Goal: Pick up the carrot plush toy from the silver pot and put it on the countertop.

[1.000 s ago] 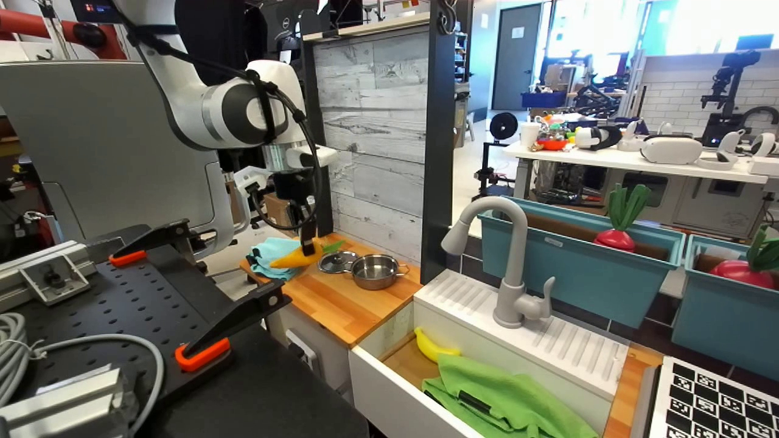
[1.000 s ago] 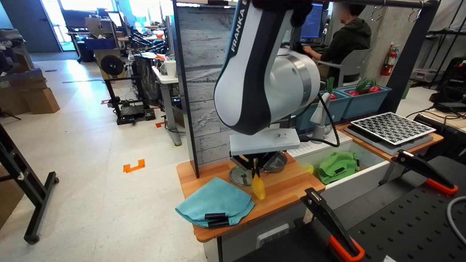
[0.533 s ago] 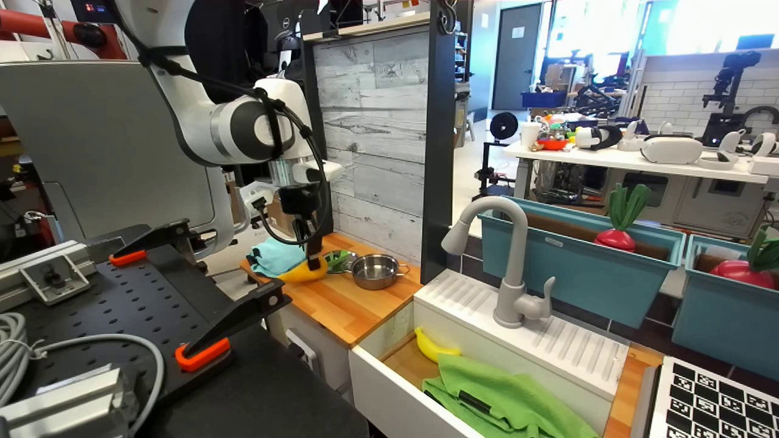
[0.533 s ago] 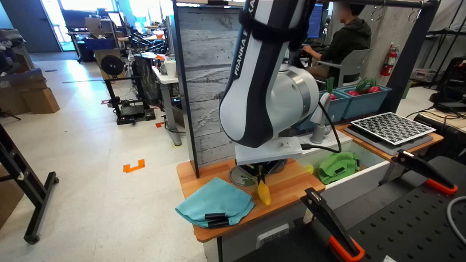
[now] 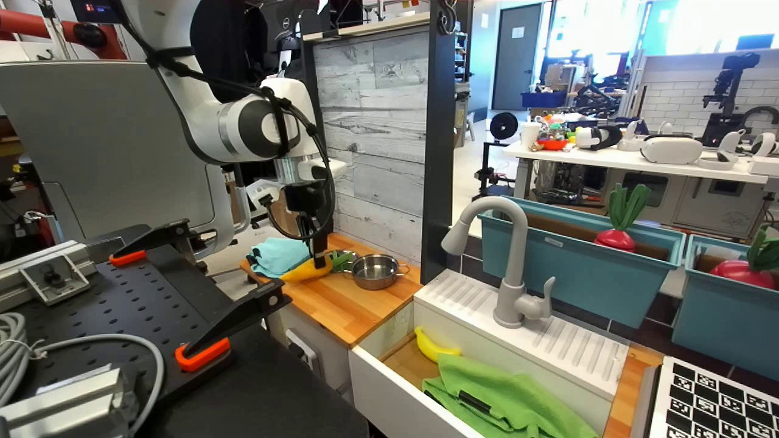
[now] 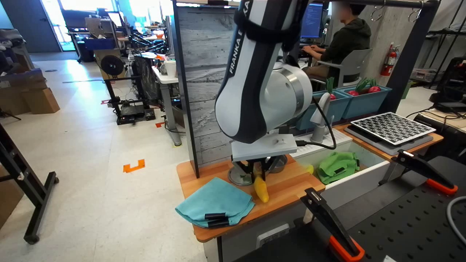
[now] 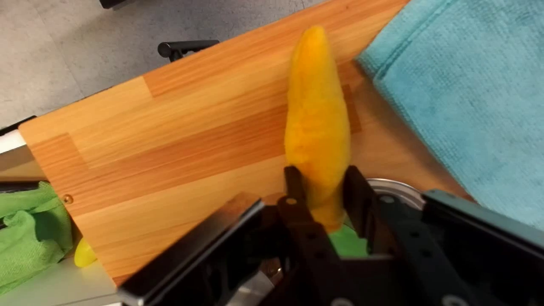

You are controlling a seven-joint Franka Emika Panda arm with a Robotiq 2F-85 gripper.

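Note:
The carrot plush toy is orange-yellow with green leaves and appears to lie on the countertop beside the teal cloth. It also shows in an exterior view and in the wrist view. My gripper is low over its leafy end, one finger on each side, with the fingers spread apart. It shows in both exterior views. A gap shows beside the right finger in the wrist view. The silver pot stands to the side with nothing seen inside; in an exterior view it is partly hidden.
A metal lid lies partly under the leaves. A teal cloth covers the countertop corner. The white sink holds a banana and a green cloth. A grey wood-plank wall rises behind.
The arm came down and shifted with the carrot slightly toward the pot and lid. Since half a second ago, the fingers have spread apart, and the carrot's leaves have shifted slightly.

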